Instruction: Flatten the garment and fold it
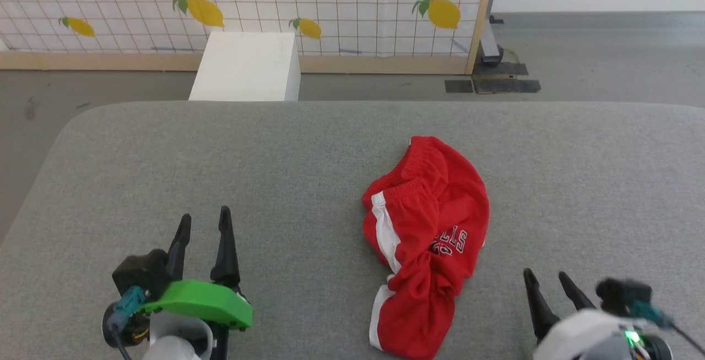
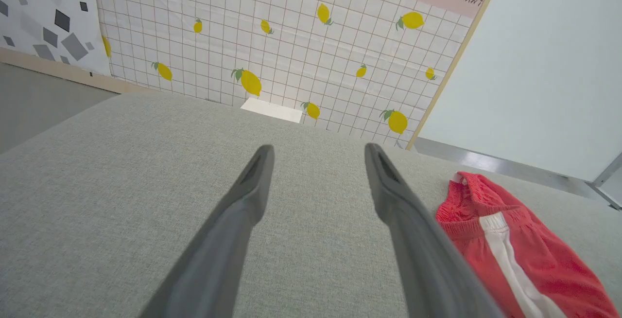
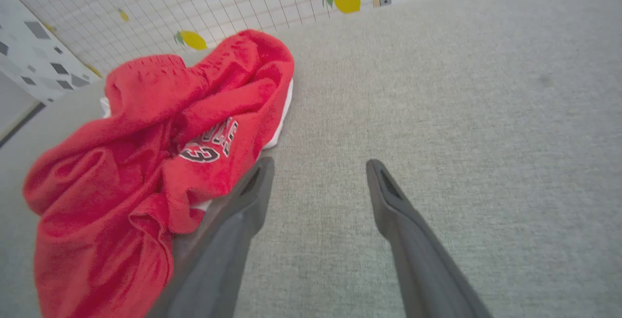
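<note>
Red shorts (image 1: 427,239) lie crumpled on the grey counter (image 1: 275,156); the left claw (image 1: 205,213) is well apart from them, the right claw (image 1: 546,273) just beside them, both spread wide, holding nothing.

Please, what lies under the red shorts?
The red shorts lie crumpled on the grey padded surface, which shows around them. Whether anything else is beneath cannot be seen; the bunched cloth covers that spot.
</note>
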Available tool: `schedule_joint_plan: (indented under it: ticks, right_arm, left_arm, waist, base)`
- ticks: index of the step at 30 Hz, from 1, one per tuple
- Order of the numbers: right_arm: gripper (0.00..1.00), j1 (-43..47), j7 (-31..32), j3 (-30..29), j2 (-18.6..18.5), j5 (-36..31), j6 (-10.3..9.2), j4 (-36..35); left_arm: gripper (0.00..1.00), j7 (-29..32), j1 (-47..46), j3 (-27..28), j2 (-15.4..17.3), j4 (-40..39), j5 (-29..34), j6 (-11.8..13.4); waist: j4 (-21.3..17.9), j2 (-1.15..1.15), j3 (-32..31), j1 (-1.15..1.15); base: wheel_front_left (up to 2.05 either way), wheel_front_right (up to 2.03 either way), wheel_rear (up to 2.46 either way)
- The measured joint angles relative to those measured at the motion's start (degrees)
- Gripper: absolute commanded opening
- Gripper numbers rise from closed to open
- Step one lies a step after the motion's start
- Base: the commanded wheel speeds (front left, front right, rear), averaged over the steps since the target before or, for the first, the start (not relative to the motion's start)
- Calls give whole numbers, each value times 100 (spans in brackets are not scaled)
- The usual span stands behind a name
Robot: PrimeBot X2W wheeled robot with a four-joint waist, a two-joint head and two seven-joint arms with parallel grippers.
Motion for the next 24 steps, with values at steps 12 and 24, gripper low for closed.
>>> schedule_joint_plan:
  ticks: [12,24]
  right_arm:
    - [100,-2234,3147,297,-8,-1083,0,1065]
    - [0,-2504,4097,349,-245,-1392,5,1027]
  left_arm:
    - [100,-1,163,240,-425,-242,579,-264]
    - [100,-1,-40,368,-692,-59,723,-605]
  waist:
    - [284,0,501,0]
    - [844,0,969,0]
  base:
    - [0,0,0]
    - [0,0,0]
